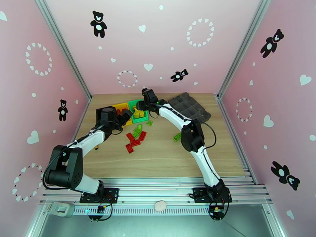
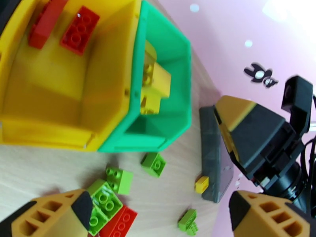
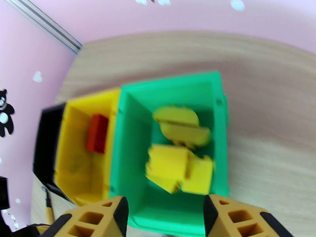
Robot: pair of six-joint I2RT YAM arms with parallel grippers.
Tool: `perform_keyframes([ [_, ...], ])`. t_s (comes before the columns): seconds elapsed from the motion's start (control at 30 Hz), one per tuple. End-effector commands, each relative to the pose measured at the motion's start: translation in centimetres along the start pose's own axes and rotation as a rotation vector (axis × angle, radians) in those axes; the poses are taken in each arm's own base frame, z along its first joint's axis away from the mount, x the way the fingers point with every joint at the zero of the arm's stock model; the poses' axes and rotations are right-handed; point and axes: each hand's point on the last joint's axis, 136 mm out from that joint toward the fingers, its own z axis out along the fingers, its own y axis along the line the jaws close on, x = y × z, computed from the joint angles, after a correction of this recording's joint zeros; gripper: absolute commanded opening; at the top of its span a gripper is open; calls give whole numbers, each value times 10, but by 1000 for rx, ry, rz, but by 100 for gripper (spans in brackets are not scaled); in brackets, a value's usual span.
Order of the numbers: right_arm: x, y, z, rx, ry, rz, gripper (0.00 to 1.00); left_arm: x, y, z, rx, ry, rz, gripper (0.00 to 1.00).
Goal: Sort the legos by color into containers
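Letting go cleanly is the step in hand, I judge: keep the right jaws centred over the green bin point(image 3: 132, 155), then lift straight up so no finger clips its rim. Those jaws stand partly open with nothing between them, and yellow bricks point(image 3: 177, 162) lie in the bin below. The left jaws gape wide and empty above the loose legos point(image 2: 103, 202), with the yellow bin point(image 2: 51, 95) at their 11 o'clock. All the bins sit toward 11 o'clock on the surface point(image 1: 166, 158).

two white arms point(image 1: 90, 142) with black joints, black cables, and orange-yellow fingers point(image 3: 93, 220) tipped black
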Motion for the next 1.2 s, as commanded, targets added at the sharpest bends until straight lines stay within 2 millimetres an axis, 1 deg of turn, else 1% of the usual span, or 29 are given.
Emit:
perform_keyframes([
  [0.0, -19, 3, -44, 32, -55, -29, 58, 8, -8, -8, -30, -10, 76, 97],
  [0.1, -11, -10, -64, 79, -66, -36, 61, 18, -11, -9, -47, -3, 110, 97],
  [0.27, 4, -50, -101, 284, -50, -15, 65, 38, -14, -5, -73, 15, 163, 98],
  [0.37, 15, -61, -118, 335, -23, -53, 68, 46, -16, -2, -79, 27, 179, 98],
  [0.4, 19, -65, -124, 353, -17, -66, 73, 49, -17, -1, -79, 32, 184, 98],
  [0.43, 23, -69, -130, 376, -12, -78, 80, 51, -18, 0, -77, 34, 186, 98],
  [0.47, 26, -73, -135, 393, -8, -91, 85, 53, -17, 0, -79, 38, 185, 98],
  [0.63, 42, -90, -158, 464, 4, -163, 94, 56, -19, -1, -78, 33, 188, 98],
  [0.67, 45, -94, -161, 479, 5, -164, 99, 56, -20, -1, -77, 34, 190, 98],
  [0.73, 50, -100, -168, 500, 8, -161, 99, 59, -23, 1, -81, 37, 203, 98],
  [0.83, 59, -112, -173, 534, 33, -138, 99, 64, -29, 3, -82, 43, 221, 98],
  [0.93, 71, -127, -174, 540, 61, -61, 99, 69, -34, 5, -76, 49, 231, 98],
  [1.03, 84, -144, -178, 523, 22, 47, 99, 74, -35, 7, -79, 54, 242, 98],
  [1.17, 97, -166, -182, 566, 12, 157, 99, 80, -34, 12, -81, 64, 248, 98],
])
